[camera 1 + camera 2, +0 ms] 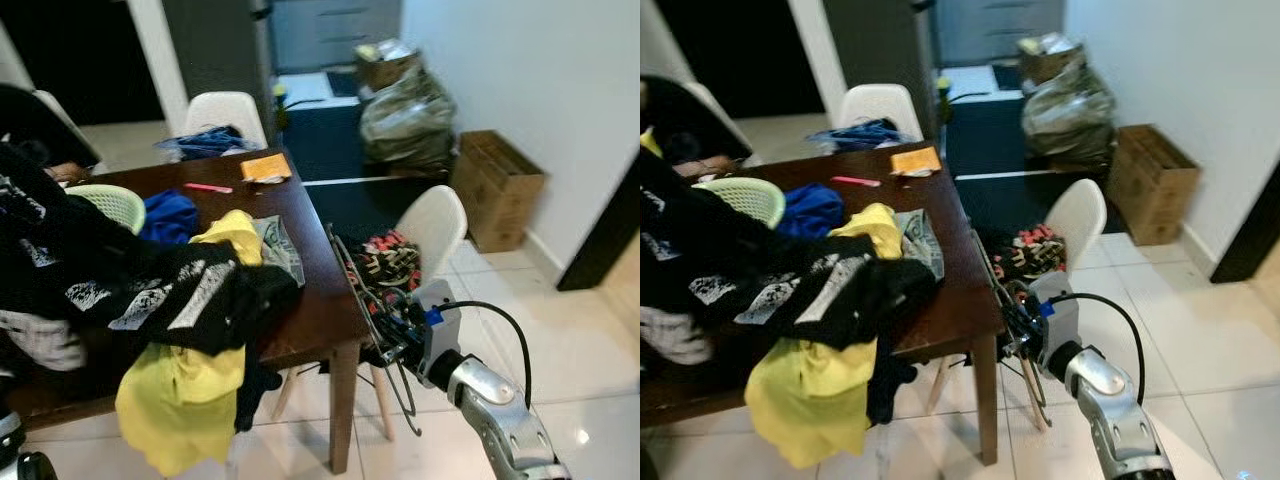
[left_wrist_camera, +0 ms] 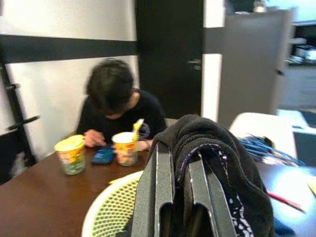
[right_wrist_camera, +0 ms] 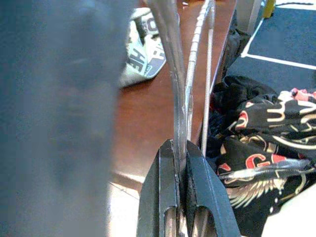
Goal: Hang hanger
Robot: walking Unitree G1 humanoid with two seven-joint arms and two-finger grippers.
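While the right pincer [image 1: 385,345] grips a thin wire hanger [image 1: 368,305] with its black fingers pressed shut on the metal, the hanger stands beside the corner of a brown wooden bench [image 1: 320,310], near a white chair [image 1: 435,225] draped with patterned clothes. The left pincer [image 2: 180,197] has its fingers closed on dark fabric from a black garment [image 1: 170,285] piled on the bench, above a pale green basket [image 1: 115,205]. A person sits at the bench's far end with two cups. No rail is visible, so hanging well probably means keeping the grip firm, holding the hook upright and clear of the clothes while finding a rail.
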